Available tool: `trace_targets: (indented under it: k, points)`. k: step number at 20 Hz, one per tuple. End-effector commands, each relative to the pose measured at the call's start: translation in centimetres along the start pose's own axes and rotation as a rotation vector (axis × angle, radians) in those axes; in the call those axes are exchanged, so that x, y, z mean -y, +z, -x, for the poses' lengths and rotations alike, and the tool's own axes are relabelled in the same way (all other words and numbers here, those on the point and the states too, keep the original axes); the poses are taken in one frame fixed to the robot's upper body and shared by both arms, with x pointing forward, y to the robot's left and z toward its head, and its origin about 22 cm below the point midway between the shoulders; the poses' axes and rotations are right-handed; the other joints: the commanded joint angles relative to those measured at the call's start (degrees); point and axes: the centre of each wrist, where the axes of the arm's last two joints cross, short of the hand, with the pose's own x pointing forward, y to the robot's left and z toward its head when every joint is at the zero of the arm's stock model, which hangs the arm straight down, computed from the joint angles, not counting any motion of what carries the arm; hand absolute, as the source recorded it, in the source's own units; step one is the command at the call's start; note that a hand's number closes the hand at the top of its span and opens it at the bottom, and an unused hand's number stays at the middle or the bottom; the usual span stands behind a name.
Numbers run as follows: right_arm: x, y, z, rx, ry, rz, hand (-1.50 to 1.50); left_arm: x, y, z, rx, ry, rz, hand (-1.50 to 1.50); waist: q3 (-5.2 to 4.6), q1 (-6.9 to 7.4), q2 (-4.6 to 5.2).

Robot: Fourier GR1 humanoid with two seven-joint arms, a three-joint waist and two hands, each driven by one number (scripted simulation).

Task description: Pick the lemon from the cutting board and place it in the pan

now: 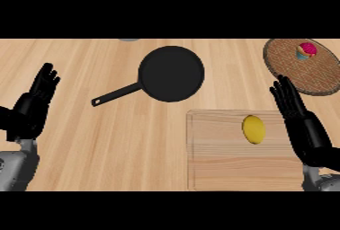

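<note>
A yellow lemon (253,129) lies on the light wooden cutting board (225,161) at the lower right of the counter. A black pan (171,72) sits further back near the middle, its handle (116,95) pointing down-left. My right hand (302,123) stands open with fingers up, just right of the lemon and apart from it, over the board's right edge. At the left edge my left hand (33,108) rests open, fingers up, far from both lemon and pan.
A round wooden plate (319,78) at the back right carries a small pink and blue cupcake (306,51). A grey object (130,39) peeks in at the top edge. Bare wooden counter lies between the pan and the board.
</note>
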Motion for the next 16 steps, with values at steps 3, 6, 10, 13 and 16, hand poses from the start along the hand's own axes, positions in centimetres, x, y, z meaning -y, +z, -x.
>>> trace_targets:
  k: [3, 6, 10, 13, 16]
  points:
    - [0.0, -3.6, -3.2, 0.082, -0.079, -0.097, -1.5, -1.8, 0.9, 2.4, -0.194, -0.112, -0.083, 0.0, 0.93, -0.42, 0.2]
    - [1.2, -6.4, -4.3, 0.121, -0.161, -0.173, -1.5, -3.7, 2.5, 4.2, -0.34, -0.244, -0.137, 0.0, 1.03, 1.12, 0.63]
    - [7.5, -1.2, 0.8, -0.063, 0.234, 0.498, 1.5, -4.4, 4.3, 5.7, -0.41, -0.187, -0.14, 0.0, 0.97, -2.7, 0.47]
    - [3.7, -0.1, 2.3, 0.074, -0.057, 0.577, 1.5, -2.6, 3.4, 4.9, -0.429, -0.18, -0.128, 0.0, 1.13, -1.87, 0.01]
    - [2.7, 4.0, 3.0, 0.142, 0.031, 0.441, -1.5, -4.0, 3.1, 4.0, -0.433, -0.198, -0.109, 0.0, 0.94, -1.26, 0.02]
